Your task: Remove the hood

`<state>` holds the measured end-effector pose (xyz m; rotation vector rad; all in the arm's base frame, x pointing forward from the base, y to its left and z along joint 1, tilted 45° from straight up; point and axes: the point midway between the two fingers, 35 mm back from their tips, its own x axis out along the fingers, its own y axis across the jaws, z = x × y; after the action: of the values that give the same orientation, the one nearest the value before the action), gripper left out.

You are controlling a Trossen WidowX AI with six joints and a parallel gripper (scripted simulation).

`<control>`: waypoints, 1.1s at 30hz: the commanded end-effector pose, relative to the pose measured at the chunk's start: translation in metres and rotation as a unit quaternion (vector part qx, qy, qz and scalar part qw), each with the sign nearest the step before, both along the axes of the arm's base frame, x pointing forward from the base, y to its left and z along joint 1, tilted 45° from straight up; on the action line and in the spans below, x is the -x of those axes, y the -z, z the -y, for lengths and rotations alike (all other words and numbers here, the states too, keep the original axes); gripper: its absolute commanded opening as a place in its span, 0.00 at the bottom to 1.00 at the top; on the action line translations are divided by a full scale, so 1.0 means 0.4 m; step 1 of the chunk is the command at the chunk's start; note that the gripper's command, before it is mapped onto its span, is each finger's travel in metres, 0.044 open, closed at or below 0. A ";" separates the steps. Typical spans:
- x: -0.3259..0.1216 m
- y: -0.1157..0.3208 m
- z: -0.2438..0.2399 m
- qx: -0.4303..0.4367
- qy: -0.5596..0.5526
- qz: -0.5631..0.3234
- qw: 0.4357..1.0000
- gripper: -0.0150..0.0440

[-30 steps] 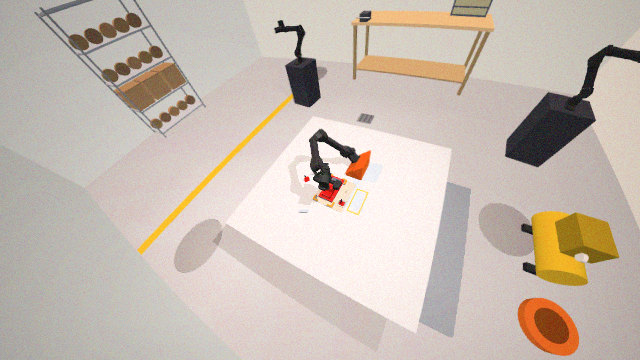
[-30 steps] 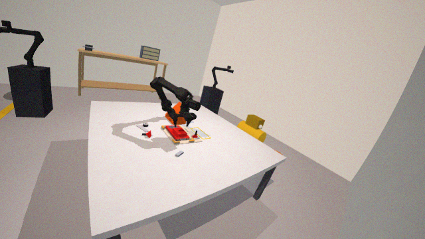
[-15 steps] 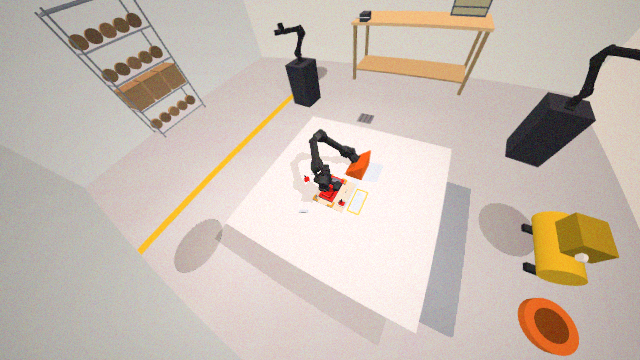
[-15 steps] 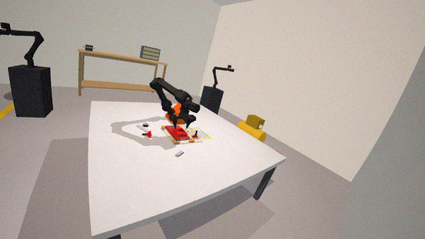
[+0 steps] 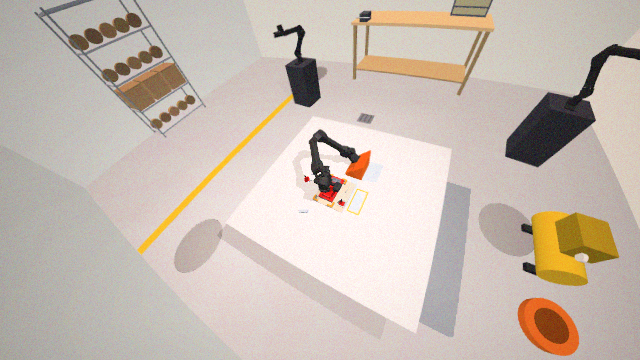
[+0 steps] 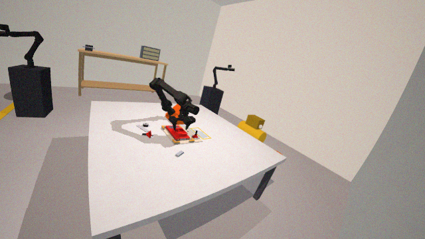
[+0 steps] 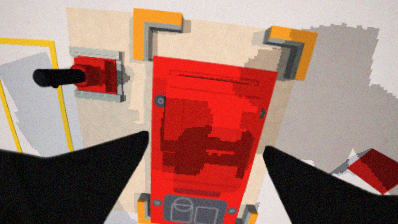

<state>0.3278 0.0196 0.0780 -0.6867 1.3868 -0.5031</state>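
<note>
The red toy car [image 5: 325,198] [image 6: 182,138] [image 7: 159,190] sits between orange corner brackets on a beige board [image 7: 95,127]. Its hood [image 7: 187,105] appears as a raised red panel on top, partly in shadow; its exact edges are hard to tell. My gripper [image 6: 181,129] [image 7: 207,144] is open and empty, pointing down over the car, one finger on each side of the car's width. Whether the fingertips touch anything cannot be told. The marked area, a yellow outline [image 5: 364,202] [image 6: 204,133] [image 7: 65,107], lies beside the board, with nothing in it but a bluish shadow.
A red piece with a black lever [image 6: 195,135] [image 7: 95,75] stands on the board between car and outline. Another red piece [image 6: 149,134] [image 7: 377,170] lies on the table, off the board. The orange base of my arm is behind; a small grey block [image 5: 303,211] [image 6: 179,153] lies in front.
</note>
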 end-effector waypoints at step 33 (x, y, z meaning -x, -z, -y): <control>-0.004 0.030 0.033 0.003 0.000 -0.001 1.000 1.00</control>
<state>0.3301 0.0091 0.0675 -0.6864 1.3849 -0.5031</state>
